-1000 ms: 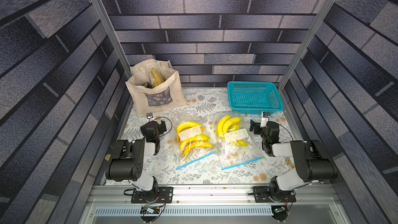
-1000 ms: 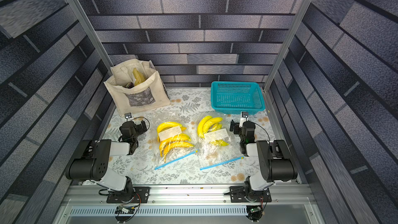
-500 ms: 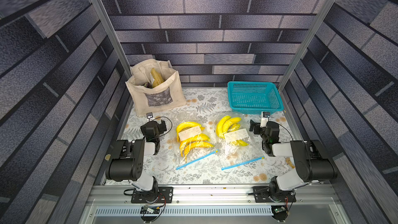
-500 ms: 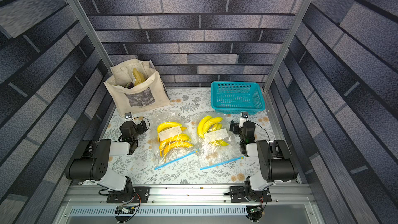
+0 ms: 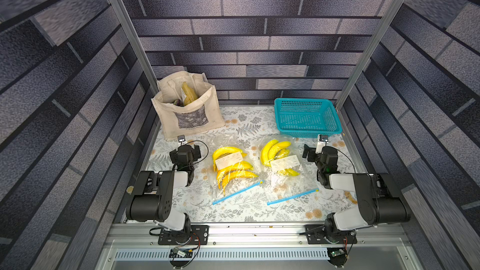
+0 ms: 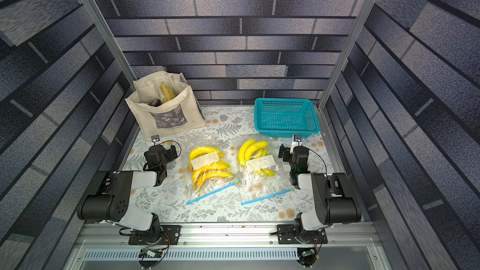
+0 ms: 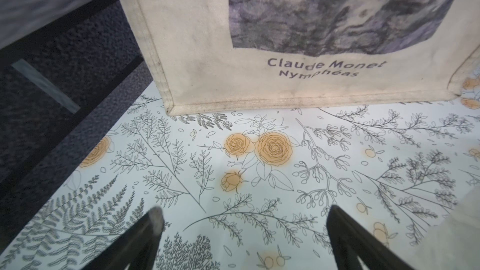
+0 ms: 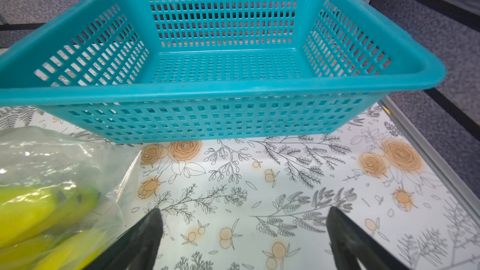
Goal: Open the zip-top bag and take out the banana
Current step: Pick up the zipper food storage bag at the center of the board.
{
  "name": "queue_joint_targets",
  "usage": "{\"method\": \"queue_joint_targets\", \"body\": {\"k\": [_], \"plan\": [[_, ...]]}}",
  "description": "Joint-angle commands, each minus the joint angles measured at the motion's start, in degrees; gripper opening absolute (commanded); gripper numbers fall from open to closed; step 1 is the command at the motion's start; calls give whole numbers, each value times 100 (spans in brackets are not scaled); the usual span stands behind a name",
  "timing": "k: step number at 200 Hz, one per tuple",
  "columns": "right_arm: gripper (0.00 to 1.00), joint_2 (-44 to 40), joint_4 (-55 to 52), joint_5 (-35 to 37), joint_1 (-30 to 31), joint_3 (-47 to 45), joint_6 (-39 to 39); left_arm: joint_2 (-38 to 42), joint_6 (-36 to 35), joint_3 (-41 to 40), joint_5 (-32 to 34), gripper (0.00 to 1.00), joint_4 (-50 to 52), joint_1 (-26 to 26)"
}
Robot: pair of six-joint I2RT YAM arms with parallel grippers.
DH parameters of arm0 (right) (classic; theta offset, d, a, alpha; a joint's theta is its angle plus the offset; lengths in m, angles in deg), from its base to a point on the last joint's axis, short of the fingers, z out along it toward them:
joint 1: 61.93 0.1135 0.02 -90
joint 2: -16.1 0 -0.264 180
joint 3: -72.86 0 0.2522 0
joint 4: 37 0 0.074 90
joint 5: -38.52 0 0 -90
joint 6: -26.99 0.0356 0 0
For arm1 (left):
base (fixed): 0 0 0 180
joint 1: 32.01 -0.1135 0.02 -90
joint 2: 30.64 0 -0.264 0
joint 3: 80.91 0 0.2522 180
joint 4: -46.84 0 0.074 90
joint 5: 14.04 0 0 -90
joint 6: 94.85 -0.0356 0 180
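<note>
Top views show two clear zip-top bags lying side by side at mid-table, between the arms: the left bag [image 5: 230, 161] and the right bag [image 5: 285, 162]. Each holds yellow bananas [image 5: 270, 149] and has a blue zip strip [image 5: 237, 192] along its near edge. Both strips run straight and appear sealed, so no step of the task looks done; opening and removal both remain. Left wrist view: the left gripper [image 7: 244, 211] has its jaws spread wide over bare floral mat [image 7: 259, 172], holding nothing and facing the canvas tote [image 7: 197, 48] at far left. Right wrist view: the right gripper [image 8: 244, 212] is likewise spread and empty, just right of the right bag, and faces the teal basket [image 8: 207, 90] at far right. Which bag is intended cannot be told.
</note>
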Motion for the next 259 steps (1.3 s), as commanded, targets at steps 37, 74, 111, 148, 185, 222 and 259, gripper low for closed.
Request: {"method": "queue_joint_targets", "body": {"k": [37,74,111,148,185,222,259], "plan": [[99,-2475,-4104,-466,-80,940,840,2274,-1356,1437,-340,100,3125,2919],[90,-3363,-5547,-1331,-72,887,1200,1652,-1442,1883,-218,100,4370,5001],[87,-3762,-6039,-1264,-78,619,1775,253,-955,2479,144,100,4940,6240],[89,-3746,-6002,-1311,-71,592,1896,-96,-741,2623,-38,100,4643,6923],[90,-3185,-6144,-1474,-81,819,2219,-917,-660,3076,-269,97,4624,7450],[87,-2832,-6127,-1700,-71,1014,2201,-1287,-384,3003,-613,90,4367,7324],[87,-2859,-6212,-1657,-76,1114,2104,-1595,-391,3178,-665,88,4469,7219]]}}
